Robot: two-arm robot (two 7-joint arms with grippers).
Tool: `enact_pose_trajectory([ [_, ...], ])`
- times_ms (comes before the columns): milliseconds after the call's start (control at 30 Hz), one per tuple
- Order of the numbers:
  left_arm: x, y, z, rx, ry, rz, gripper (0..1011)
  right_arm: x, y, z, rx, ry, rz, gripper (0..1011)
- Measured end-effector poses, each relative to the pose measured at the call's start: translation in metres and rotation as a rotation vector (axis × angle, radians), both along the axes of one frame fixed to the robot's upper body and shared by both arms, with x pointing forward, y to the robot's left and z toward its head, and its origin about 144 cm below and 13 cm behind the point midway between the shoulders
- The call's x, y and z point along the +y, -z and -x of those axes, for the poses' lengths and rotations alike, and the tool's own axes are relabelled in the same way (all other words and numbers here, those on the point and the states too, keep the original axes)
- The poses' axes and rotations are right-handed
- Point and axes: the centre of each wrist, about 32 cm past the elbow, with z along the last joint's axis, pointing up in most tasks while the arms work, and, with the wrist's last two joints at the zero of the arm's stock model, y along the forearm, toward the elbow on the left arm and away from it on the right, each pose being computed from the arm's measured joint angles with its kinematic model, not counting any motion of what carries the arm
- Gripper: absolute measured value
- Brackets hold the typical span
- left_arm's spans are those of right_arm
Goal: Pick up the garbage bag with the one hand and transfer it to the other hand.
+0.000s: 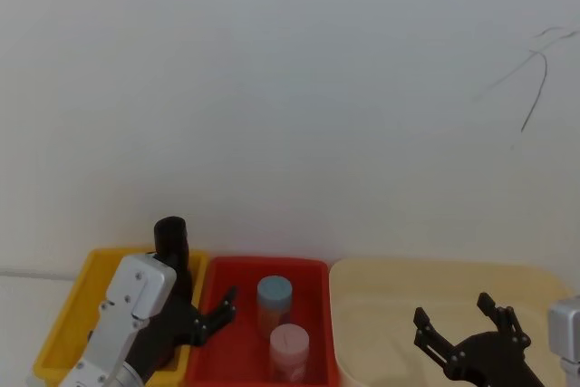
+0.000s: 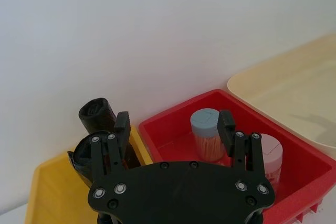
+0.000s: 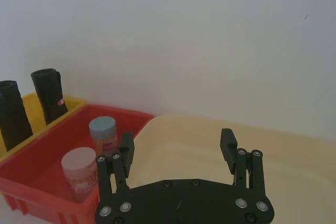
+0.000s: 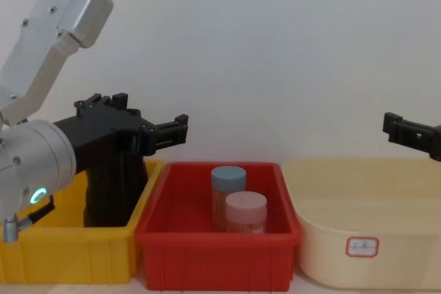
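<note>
Arms both sit low in your head view. The left pincer (image 1: 216, 313) hangs at lower left, over the edge where the yellow bin (image 1: 68, 310) meets the red bin (image 1: 272, 262). The right pincer (image 1: 464, 328) is at lower right, above the cream tub (image 1: 435, 265). Both are spread wide, holding nothing. The garbage bag (image 2: 79, 156) stands upright in the yellow bin beside a twin roll (image 2: 97, 111), before a white wall (image 1: 290, 88).

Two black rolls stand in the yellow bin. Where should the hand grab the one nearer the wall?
Grip the garbage bag on its upper part, which pokes above the rim of the yellow bin. It stands nearly upright beside the other roll, so the open left hand should probably come from above, straddling its round body.
</note>
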Motion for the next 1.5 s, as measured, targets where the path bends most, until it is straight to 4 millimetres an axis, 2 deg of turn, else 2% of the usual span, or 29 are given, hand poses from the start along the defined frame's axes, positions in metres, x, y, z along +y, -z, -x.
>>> enact_pose_trajectory([
  [1500,0.0000,0.0000,0.0000,0.000,0.000,0.000,1001,0.0000,0.0000,0.0000,0.000,0.000,0.000,1001],
])
